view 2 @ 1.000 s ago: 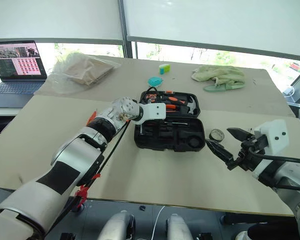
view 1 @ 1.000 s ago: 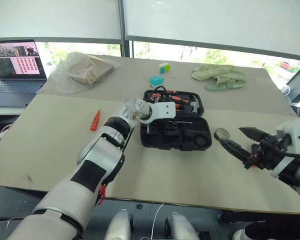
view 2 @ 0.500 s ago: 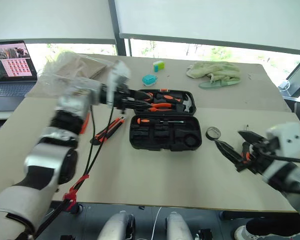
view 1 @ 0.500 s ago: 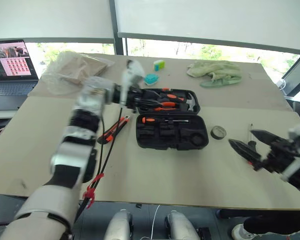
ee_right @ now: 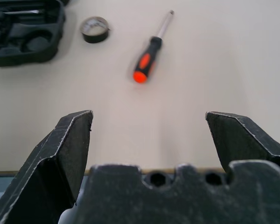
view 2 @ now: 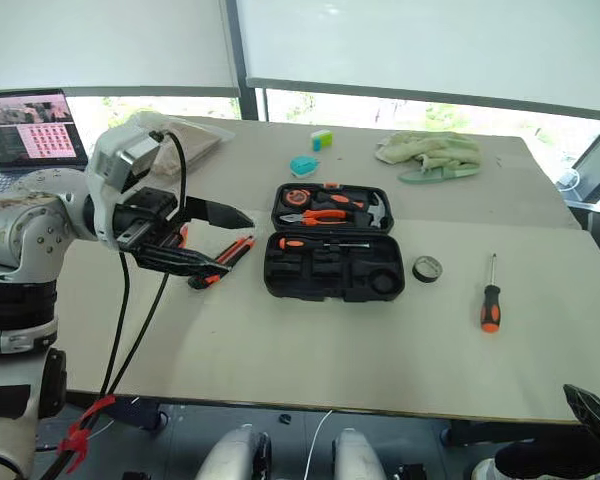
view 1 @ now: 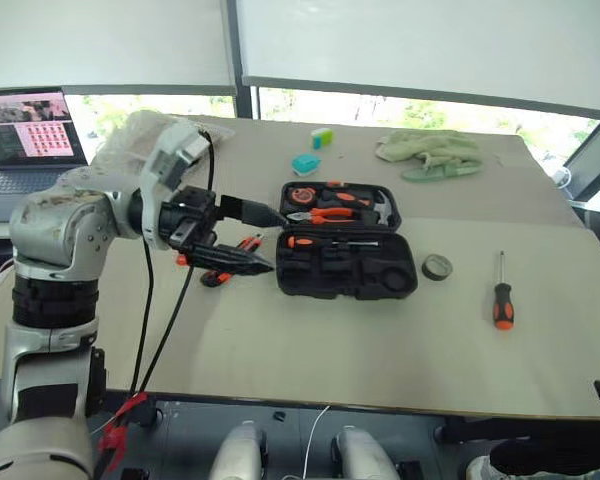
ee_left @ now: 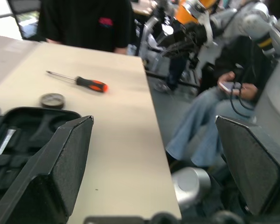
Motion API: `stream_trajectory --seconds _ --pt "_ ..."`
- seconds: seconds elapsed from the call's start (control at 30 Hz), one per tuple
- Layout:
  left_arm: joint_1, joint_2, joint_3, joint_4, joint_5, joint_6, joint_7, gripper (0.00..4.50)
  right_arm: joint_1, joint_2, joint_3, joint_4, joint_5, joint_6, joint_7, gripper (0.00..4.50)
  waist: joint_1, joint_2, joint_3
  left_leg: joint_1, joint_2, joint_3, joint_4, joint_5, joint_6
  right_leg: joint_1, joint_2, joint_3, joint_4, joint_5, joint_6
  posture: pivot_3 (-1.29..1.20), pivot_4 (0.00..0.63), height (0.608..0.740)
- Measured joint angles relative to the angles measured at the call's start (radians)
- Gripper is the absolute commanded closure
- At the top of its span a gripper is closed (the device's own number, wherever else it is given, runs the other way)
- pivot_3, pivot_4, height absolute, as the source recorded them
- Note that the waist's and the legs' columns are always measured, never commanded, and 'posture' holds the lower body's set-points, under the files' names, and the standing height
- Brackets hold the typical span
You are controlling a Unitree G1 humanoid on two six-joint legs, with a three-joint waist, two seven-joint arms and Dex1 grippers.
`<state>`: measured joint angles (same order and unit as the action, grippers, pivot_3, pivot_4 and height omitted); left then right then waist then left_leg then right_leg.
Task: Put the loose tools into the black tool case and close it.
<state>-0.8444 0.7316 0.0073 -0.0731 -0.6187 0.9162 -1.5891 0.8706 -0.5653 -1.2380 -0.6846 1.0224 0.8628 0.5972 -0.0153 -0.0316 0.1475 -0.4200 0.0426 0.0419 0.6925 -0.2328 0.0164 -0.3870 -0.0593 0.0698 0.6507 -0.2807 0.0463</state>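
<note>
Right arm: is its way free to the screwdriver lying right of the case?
Probably yes. The right end effector is open, with only bare table between it and the screwdriver; the tape roll sits aside.

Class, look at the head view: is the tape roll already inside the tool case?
No. The tape roll lies on the table, just outside the right end of the open case.

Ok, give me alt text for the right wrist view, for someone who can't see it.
The open right gripper looks down at the beige table, empty, with an orange-and-black screwdriver lying loose ahead of it. Beyond lie a small dark tape roll and one corner of the open black tool case.
</note>
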Motion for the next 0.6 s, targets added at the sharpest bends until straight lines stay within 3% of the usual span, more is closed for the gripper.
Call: stream_trajectory --seconds 0.1,0.27,0.47,0.6 --pt "0.007 0.012 -0.023 -0.004 -0.007 -0.032 0.000 0.02 -0.096 -0.058 0.101 0.043 -0.035 -0.010 -0.016 0.00 -0.008 0.002 0.000 0.001 0.001 0.002 -0.001 0.000 0.000 -0.001 0.001 0.001 0.000 0.006 -0.003 0.00 0.150 0.740" --pt "0.031 0.026 -0.046 -0.024 -0.005 -0.116 -0.001 0.02 -0.382 -0.157 0.348 0.163 -0.132 -0.021 -0.103 0.00 -0.006 0.003 0.000 0.000 -0.004 0.003 -0.003 0.000 0.000 -0.002 0.003 0.002 -0.002 0.008 -0.001 0.00 0.150 0.740" --pt "0.034 0.034 -0.066 -0.029 -0.007 -0.151 0.010 0.02 -0.609 -0.167 0.616 0.359 -0.323 -0.055 -0.196 0.00 0.010 0.005 0.000 -0.004 -0.008 0.005 -0.006 0.001 0.001 -0.004 0.000 0.001 -0.003 0.006 0.002 0.00 0.150 0.740" --pt "0.033 0.044 -0.067 -0.031 -0.013 -0.147 0.021 0.02 -0.742 -0.133 0.692 0.501 -0.405 -0.074 -0.247 0.00 0.009 0.005 0.000 -0.004 -0.009 0.004 -0.007 0.000 0.001 -0.004 -0.001 0.001 -0.003 0.006 0.003 0.00 0.150 0.740"
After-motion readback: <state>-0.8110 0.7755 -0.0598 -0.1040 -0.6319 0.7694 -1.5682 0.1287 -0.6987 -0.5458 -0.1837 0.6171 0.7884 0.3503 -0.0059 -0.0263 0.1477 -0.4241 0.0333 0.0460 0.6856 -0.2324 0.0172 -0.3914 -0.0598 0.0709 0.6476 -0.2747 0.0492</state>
